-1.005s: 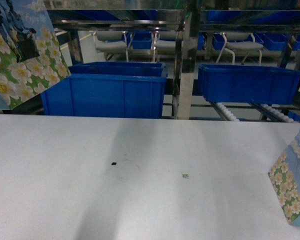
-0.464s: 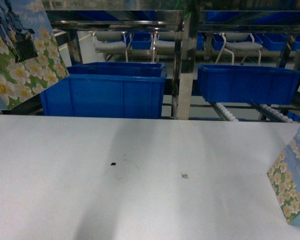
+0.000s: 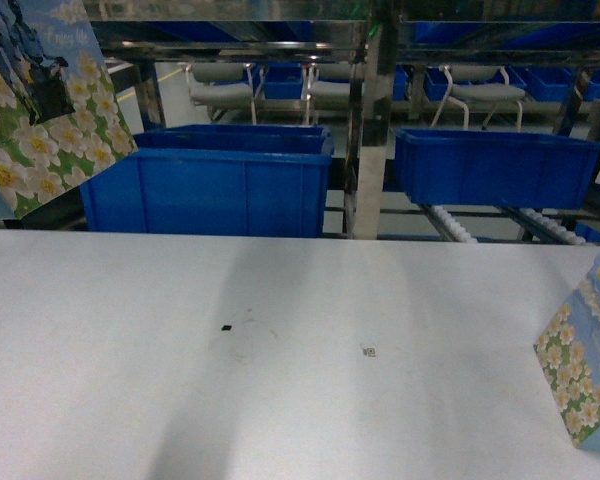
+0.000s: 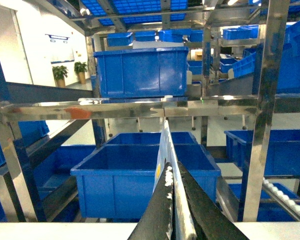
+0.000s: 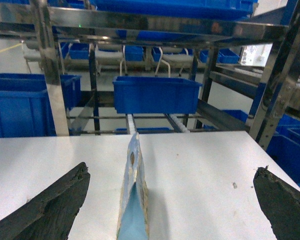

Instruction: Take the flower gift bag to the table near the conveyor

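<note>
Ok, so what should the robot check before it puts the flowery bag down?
1. left gripper jaws shut on the flower bag: ok.
2. Bag hanging clear of the table: ok.
3. Exact spot under the bag: cannot tell.
4. other bag standing far off at the right: ok.
5. right gripper open, not touching that bag: ok.
6. conveyor right behind the table: ok.

**Light and picture quality**

Head view dim, bluish, grainy and soft. Two broad faint shadows cross the table [image 3: 300,400]. Wrist views brighter and sharper. Glare on the steel rack rails [image 4: 115,107]. Right gripper fingers [image 5: 50,210] blurred, near lens.
</note>
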